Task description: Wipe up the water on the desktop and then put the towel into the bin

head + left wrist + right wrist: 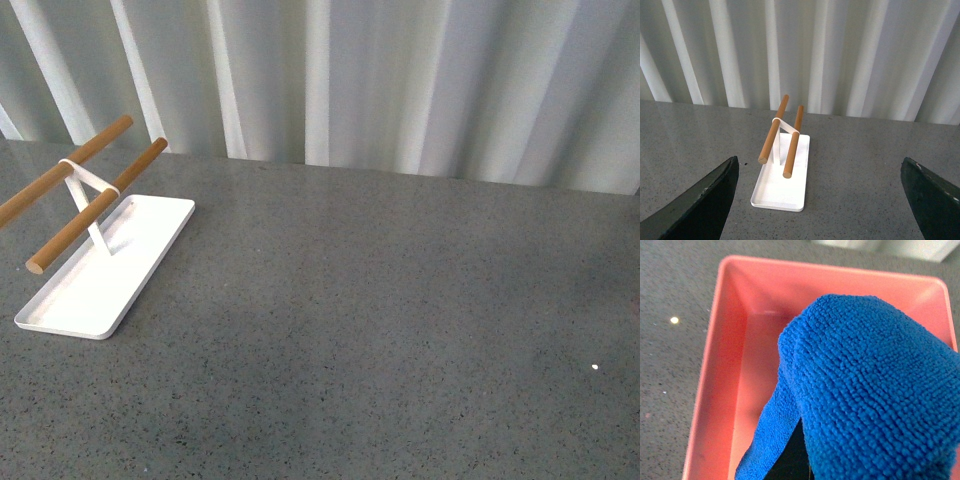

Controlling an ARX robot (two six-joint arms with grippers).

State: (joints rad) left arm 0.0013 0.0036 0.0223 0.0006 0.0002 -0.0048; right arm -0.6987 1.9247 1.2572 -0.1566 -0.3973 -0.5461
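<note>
The right gripper, its jaws hidden, is carrying the blue towel (pixel 870 390) above the pink bin (pixel 740 340); release should be central. Left gripper (pixel 820 200) is gaping.

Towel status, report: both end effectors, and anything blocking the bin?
Left end effector open, empty, facing the white rack tray. Right end effector hidden behind the towel. Towel draped above the pink bin. Nothing seen blocking the bin.

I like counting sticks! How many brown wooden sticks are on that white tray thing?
2. Both sit side by side on the white stand over the tray: one stick further left, the other beside it.
</note>
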